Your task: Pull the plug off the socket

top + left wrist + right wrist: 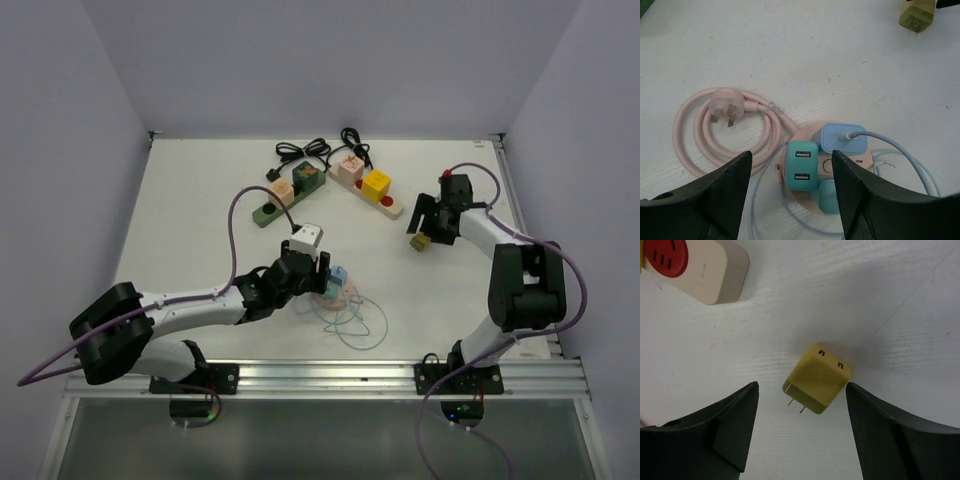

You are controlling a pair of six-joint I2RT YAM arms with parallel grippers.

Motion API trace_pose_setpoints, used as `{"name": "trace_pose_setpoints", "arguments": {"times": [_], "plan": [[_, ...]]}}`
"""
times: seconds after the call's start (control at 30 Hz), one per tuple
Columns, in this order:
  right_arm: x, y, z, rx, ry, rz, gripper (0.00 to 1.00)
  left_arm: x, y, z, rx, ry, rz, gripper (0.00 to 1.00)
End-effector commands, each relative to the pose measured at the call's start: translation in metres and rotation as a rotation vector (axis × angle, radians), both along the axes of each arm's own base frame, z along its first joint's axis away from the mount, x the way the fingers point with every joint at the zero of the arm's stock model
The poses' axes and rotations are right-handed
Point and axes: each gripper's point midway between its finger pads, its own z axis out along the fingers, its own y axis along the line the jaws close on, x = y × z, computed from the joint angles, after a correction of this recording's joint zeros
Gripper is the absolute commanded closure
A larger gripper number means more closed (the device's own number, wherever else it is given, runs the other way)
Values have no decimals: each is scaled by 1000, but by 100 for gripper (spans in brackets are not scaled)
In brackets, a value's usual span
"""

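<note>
A mustard-yellow cube plug (817,384) is lying free on the table, prongs bare, beneath the right gripper (801,387), jaws spread. The left gripper (791,155), likewise spread, is hovering over the round pink socket (809,131), its chargers (801,166) seemingly plugged in.

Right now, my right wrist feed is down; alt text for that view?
A yellow plug adapter lies on the white table between the open jaws of the right gripper, touching neither, its two prongs pointing lower left. The end of a beige power strip with a red socket face sits at top left.
</note>
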Motion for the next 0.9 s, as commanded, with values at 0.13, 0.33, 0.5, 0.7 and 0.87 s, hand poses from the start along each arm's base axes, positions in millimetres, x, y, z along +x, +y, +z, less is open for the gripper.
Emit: {"name": "trace_pose_setpoints", "arguments": {"times": [0.13, 0.33, 0.5, 0.7, 0.87], "plan": [[18, -2, 28, -7, -42, 13, 22, 8, 3, 27, -24, -42, -4, 30], [6, 31, 68, 100, -252, 158, 32, 5, 5, 22, -56, -29, -22, 30], [-27, 101, 99, 59, -429, 471, 39, -3, -1, 23, -114, -27, -69, 33], [-61, 146, 89, 52, -500, 668, 46, -7, -6, 18, -135, -12, -97, 34], [-82, 164, 71, 27, -518, 798, 48, -8, -7, 12, -142, -6, -101, 36]]}}
